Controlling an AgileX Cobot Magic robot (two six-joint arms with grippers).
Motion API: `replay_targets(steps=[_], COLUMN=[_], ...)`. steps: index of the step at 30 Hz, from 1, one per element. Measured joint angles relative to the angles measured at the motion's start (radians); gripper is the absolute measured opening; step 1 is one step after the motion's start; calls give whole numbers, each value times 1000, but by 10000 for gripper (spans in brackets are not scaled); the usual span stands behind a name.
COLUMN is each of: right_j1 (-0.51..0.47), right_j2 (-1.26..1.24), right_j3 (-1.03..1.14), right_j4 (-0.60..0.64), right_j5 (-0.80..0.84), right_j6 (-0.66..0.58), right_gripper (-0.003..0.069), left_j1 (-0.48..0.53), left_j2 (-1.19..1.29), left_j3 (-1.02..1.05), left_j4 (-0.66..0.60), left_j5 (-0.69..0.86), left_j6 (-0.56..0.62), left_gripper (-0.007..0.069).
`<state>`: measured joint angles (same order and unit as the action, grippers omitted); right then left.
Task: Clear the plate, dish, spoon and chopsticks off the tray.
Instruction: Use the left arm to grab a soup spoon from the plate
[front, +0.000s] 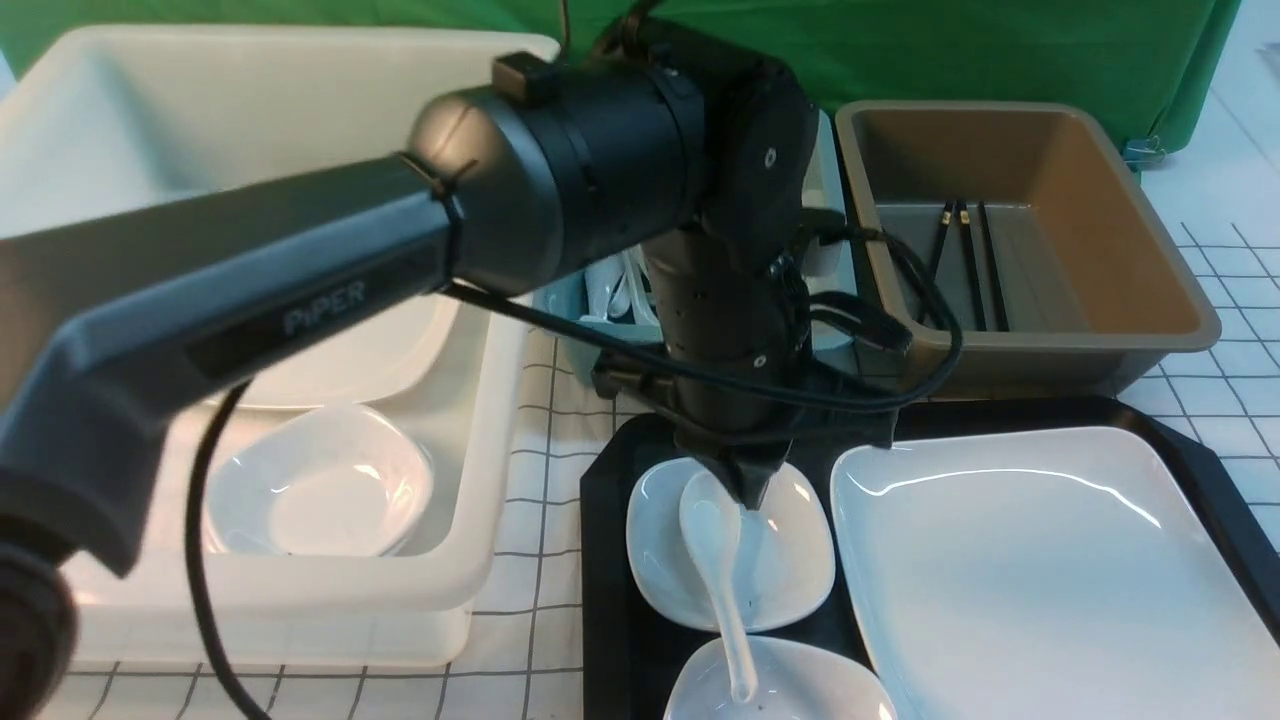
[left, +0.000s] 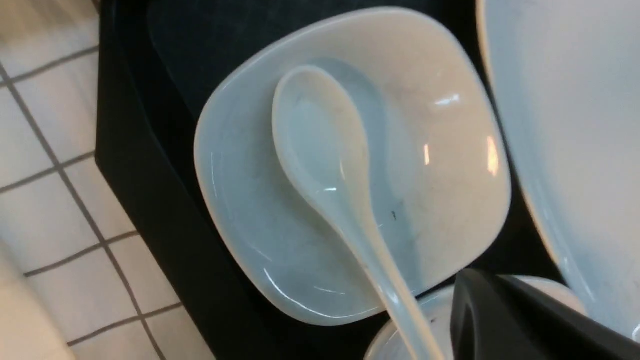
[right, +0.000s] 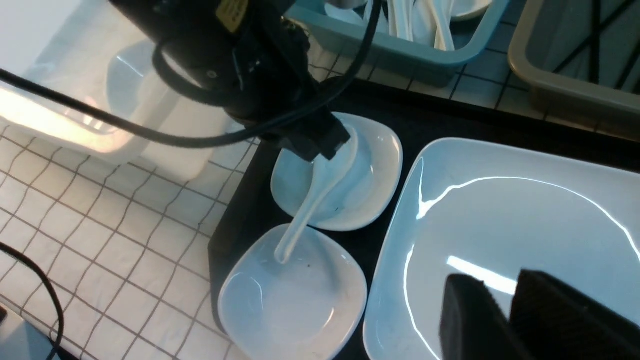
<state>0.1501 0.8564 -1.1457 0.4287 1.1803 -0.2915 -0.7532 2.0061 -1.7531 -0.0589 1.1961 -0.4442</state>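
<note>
On the black tray (front: 600, 560), the white spoon (front: 715, 540) bridges the near dish (front: 780, 690) and the far dish (front: 660, 560), its bowl in the latter. The left gripper (front: 752, 495) hangs over the far dish, clenched on nothing. The large plate (front: 1050, 580) lies alongside, under the right gripper (right: 500, 287), whose closure I cannot tell. Farther off, chopsticks (front: 965, 270) lie in the brown bin (front: 1100, 250).

Green cloth backdrop (front: 1000, 50) behind; white tablecloth (front: 545, 560), thin grey grid lines, underneath everything; bright overhead lighting.

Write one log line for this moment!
left gripper: shut, over small squarish white dish; glossy white soup spoon: bowl resting in dish; large white rounded-rectangular plate: on black plastic tray
</note>
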Motion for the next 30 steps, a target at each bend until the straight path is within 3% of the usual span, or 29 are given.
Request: replay_targets(steps=[2,5,6,7,11,15,19,22,23,24,26,27,30], right_j1=[0,0,0,0,0,0,0,0,0,0,0,0,0], right_j2=[0,0,0,0,0,0,0,0,0,0,0,0,0], right_j3=[0,0,0,0,0,0,0,0,0,0,0,0,0], right_j4=[0,0,0,0,0,0,0,0,0,0,-4,-8,-22], right_j5=[0,0,0,0,0,-1,-1,0,5,5,19,25,37], right_j6=[0,0,0,0,0,0,-1,-9,-27,-29,-58,-66,-88], right_gripper=[144,146,146,146,146,146,146,146,146,146,146,146,142], left_j1=[0,0,0,0,0,0,0,0,0,0,0,0,0], left_j2=[18,77,79,106,152,185,195,195,197,197,200,200,196], left_j3=[0,3,3,3,3,3,3,3,3,3,3,3,3], left_j4=[-8,-18,-18,-17,-14,-13,-18,-18,-18,-18,-19,-21,-45], left_j5=[6,14,14,18,21,16,17,17,18,18,21,21,21], left_j6=[0,-3,-3,-12,-49,-61,-61,-65,-66,-66,-56,-49,-17], left_gripper=[52,188,188,281,434,512,503,447,366,355,191,161,167])
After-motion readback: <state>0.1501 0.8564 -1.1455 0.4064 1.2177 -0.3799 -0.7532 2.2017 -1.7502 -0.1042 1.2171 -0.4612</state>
